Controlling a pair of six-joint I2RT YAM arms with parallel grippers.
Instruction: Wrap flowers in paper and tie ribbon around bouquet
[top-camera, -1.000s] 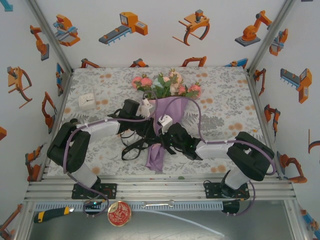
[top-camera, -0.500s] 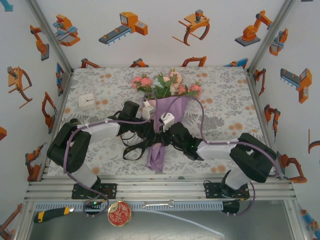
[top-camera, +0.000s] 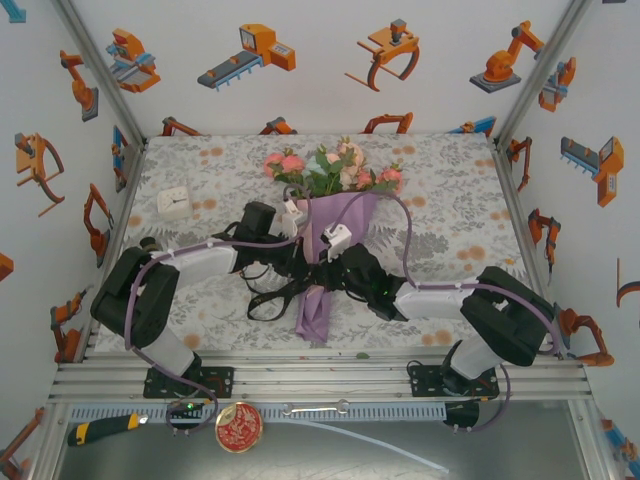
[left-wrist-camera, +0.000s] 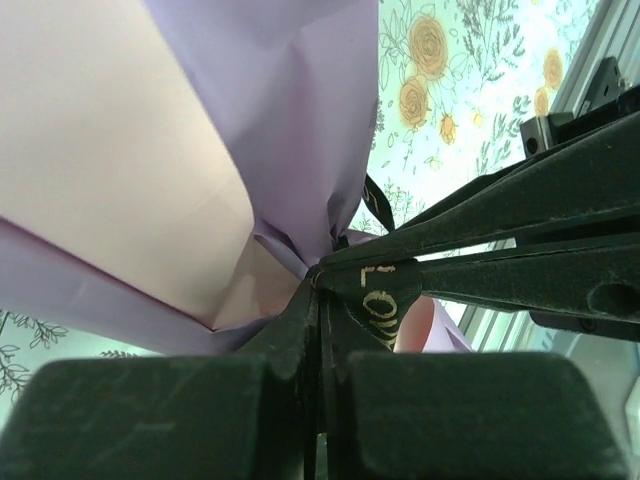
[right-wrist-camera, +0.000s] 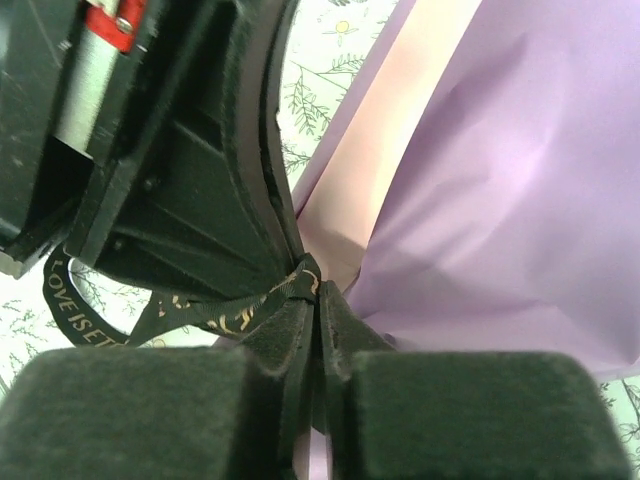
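The bouquet (top-camera: 338, 222) lies mid-table, its flowers (top-camera: 330, 168) at the far end of the lilac paper (top-camera: 314, 312) cone. The black ribbon (top-camera: 268, 298) loops on the cloth left of the cone's narrow waist. Both grippers meet at that waist. My left gripper (top-camera: 302, 268) (left-wrist-camera: 320, 275) is shut, pinching the gold-lettered ribbon (left-wrist-camera: 382, 300) at its tips, against the paper (left-wrist-camera: 290, 120). My right gripper (top-camera: 326, 268) (right-wrist-camera: 318, 290) shows only a thin slit between its pads, with the ribbon (right-wrist-camera: 215, 315) knotted at their tips beside the paper (right-wrist-camera: 500, 200).
A small white box (top-camera: 174, 202) sits on the flowered tablecloth (top-camera: 450, 200) at the far left. The front metal rail (top-camera: 320, 380) runs under the arm bases. A yellow-handled tool (top-camera: 100, 428) and a round red tin (top-camera: 238, 427) lie below it.
My left gripper has shut on the ribbon at the cone's waist. The right gripper has edged up, and the ribbon loops have shifted slightly.
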